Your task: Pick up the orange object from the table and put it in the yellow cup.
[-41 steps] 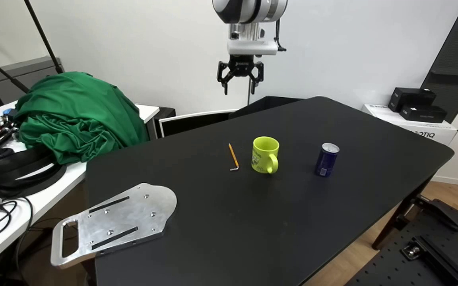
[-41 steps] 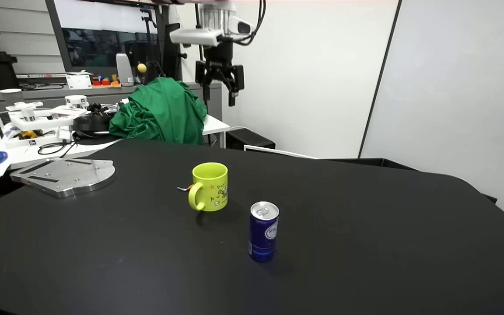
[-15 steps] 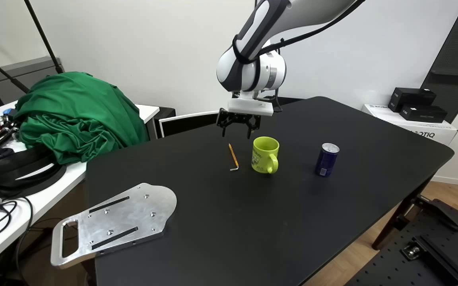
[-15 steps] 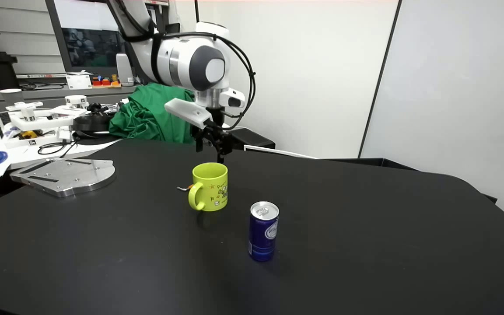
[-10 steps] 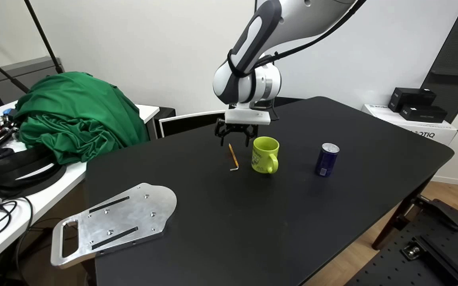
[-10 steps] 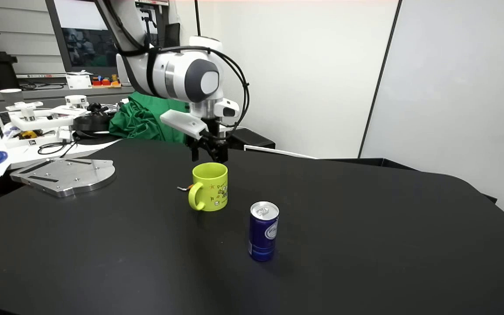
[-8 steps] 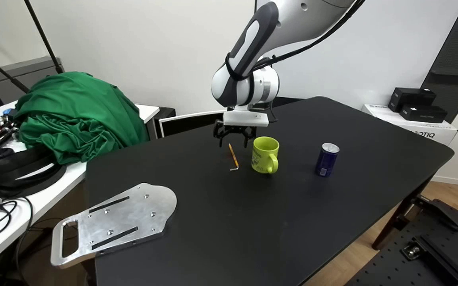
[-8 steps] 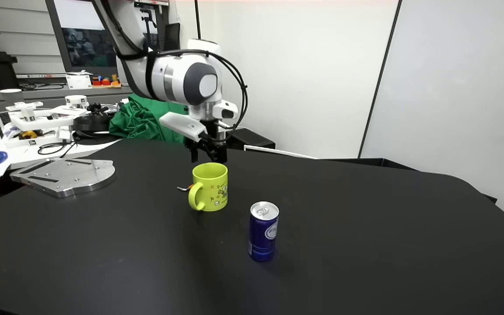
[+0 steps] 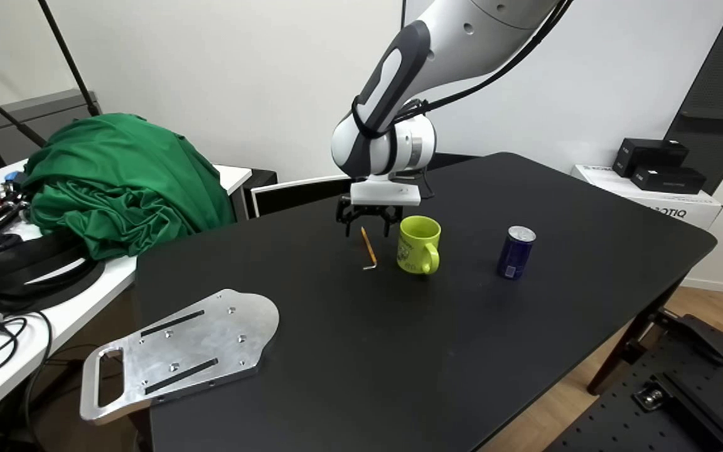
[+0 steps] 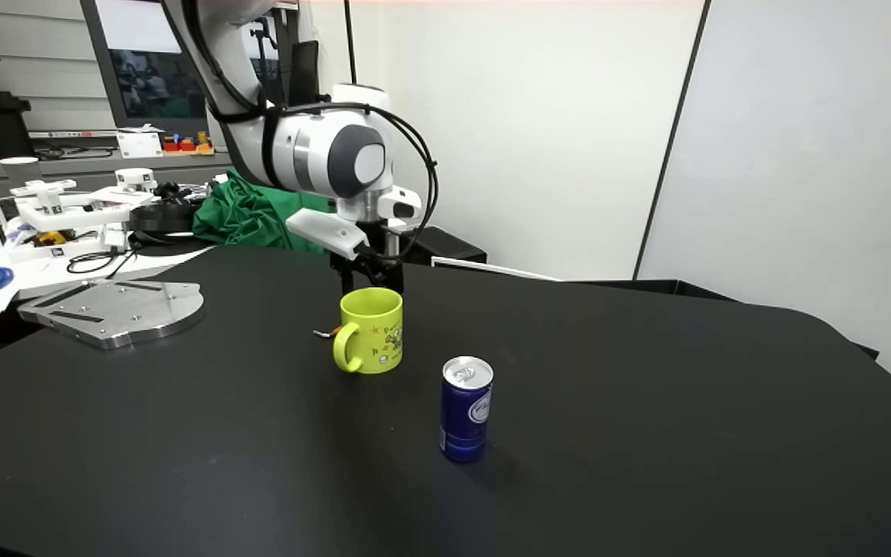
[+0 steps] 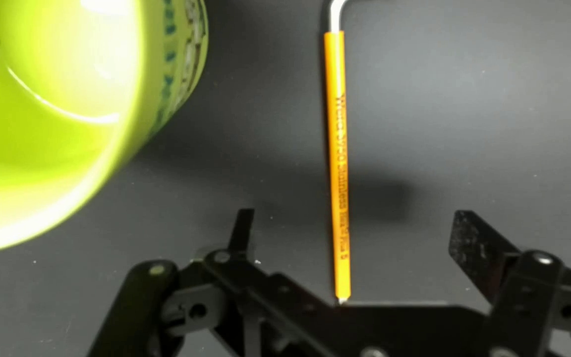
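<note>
The orange object (image 9: 368, 247) is a thin orange stick with a bent metal end, lying flat on the black table (image 9: 336, 351). The yellow cup (image 9: 409, 250) stands upright beside it. In the wrist view the stick (image 11: 339, 163) runs lengthwise between my spread fingers, its far bent end beyond the fingertips; the cup (image 11: 166, 84) is at upper left. My gripper (image 11: 355, 216) is open and empty, low over the stick's straight end. The gripper also shows in an exterior view (image 9: 367, 232). In an exterior view the cup (image 10: 376, 340) hides most of the stick (image 10: 335, 332) and the fingertips.
A dark blue can (image 9: 515, 252) stands on the table on the cup's far side from the stick. A silver metal plate with a handle slot (image 9: 204, 339) lies at a table corner. A green cloth heap (image 9: 123, 182) covers part of the white desk.
My gripper has come down from high above the table to low over the stick, still open. In the last half second it has sunk only slightly. The stick, cup and can have not moved.
</note>
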`<state>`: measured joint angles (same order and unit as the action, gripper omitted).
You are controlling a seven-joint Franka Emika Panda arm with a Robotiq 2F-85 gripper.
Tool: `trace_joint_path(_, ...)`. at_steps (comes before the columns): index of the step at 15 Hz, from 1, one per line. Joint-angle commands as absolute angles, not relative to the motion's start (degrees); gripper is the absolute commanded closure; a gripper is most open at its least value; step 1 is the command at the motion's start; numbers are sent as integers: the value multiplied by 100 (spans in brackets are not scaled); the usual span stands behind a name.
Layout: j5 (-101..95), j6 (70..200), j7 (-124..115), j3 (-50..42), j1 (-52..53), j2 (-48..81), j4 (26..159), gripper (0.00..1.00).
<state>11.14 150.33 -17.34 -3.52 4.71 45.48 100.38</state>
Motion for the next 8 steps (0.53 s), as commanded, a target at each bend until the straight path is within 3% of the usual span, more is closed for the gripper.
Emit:
trace_joint_path(1, 1048, 15012, -1969, -410, 510, 4728, 9824, 0)
trace_joint_path(2, 1047, 15010, -1959, -406, 509, 4754, 9810, 0)
trace_joint_path(3, 1043, 15061, -1957, -410, 519, 4779, 9812, 25)
trace_joint_path(5, 1048, 15087, -1966, -413, 524, 4800, 9807, 32)
trace_joint_path(8, 1036, 15105, -1996, -445, 546, 4815, 9790, 55)
